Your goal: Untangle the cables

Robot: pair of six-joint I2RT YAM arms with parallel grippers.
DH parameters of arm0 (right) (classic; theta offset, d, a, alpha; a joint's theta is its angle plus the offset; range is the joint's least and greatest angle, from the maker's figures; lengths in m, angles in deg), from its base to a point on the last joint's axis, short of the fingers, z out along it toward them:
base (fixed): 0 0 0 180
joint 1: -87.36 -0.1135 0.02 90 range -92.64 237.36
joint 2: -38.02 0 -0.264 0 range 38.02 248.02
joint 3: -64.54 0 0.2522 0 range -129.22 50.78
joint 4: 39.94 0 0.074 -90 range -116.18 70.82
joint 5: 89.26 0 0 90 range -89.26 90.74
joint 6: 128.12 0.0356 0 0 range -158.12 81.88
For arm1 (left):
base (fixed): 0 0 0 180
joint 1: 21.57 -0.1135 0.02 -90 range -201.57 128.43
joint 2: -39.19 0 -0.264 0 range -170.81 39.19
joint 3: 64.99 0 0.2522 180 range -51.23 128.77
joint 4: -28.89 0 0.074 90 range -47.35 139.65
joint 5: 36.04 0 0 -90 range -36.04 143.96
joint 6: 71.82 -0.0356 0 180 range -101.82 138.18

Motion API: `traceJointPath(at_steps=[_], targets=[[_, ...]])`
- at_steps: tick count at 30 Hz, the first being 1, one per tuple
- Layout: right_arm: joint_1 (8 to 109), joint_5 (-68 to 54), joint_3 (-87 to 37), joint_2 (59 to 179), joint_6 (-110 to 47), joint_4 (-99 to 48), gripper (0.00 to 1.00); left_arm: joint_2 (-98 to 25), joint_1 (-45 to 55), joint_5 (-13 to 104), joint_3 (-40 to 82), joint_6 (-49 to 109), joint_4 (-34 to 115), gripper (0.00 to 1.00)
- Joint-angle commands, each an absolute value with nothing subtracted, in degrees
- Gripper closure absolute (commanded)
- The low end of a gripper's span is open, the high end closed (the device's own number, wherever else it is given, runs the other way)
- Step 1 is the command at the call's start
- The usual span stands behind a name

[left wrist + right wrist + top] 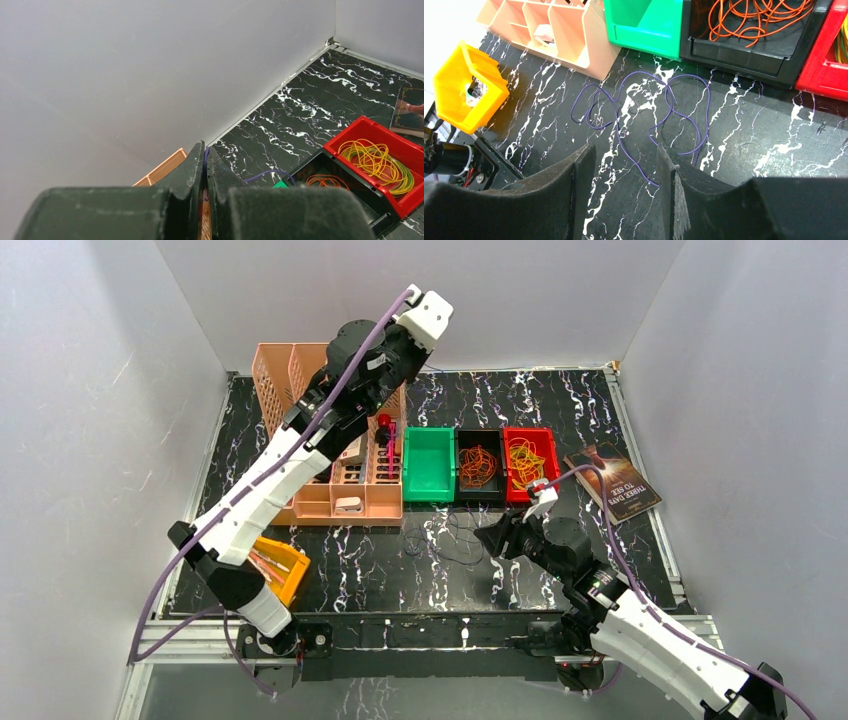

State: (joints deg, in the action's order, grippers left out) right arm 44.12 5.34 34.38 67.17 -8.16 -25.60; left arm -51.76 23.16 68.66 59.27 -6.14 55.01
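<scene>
The black marbled surface (560,410) is closed in by white walls at 9, 12 and 3 o'clock, and the arm bases line its 6 o'clock edge. A peach organizer (300,370) fills the 10 o'clock area, with a yellow holder (285,575) at 8 o'clock. A green bin (428,462), black bin (480,495) and red bin (545,465) stand side by side across the middle, and a book (612,480) lies at 3 o'clock of the red bin. Bare room lies at 12 o'clock beyond the bins and in the strip between their fronts and the near edge.

A loose purple cable (709,107) lies flat in that strip, just before the green and black bins and touching neither. Its loops spread mainly along the 9-to-3 line, parallel to the bin fronts, and one tail runs toward 6 o'clock. Orange cables (478,465) are coiled in the black bin and yellow cables (523,462) in the red one.

The right gripper (624,150) hangs low at 3 o'clock of the loose cable, its fingers apart and empty. The left gripper (205,147) is raised high over the organizer with its fingers together. A thin purple strand shows in their seam, but whether it is pinched cannot be told.
</scene>
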Motion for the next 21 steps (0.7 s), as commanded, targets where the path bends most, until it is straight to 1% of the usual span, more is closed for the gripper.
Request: traceJointPath(at_steps=[1, 14, 21], targets=[[44.07, 6.40, 31.62, 67.12, -8.68, -26.53, 0.43, -51.77, 21.39, 65.39, 62.23, -4.48, 53.31, 1.00], [44.11, 6.65, 31.91, 67.20, -8.81, -26.60, 0.43, -54.16, 18.44, 62.11, 61.66, -1.97, 52.39, 1.00], [44.08, 6.94, 31.62, 67.64, -9.23, -26.52, 0.43, -57.53, 18.29, 59.87, 71.52, -2.11, 54.62, 1.00]])
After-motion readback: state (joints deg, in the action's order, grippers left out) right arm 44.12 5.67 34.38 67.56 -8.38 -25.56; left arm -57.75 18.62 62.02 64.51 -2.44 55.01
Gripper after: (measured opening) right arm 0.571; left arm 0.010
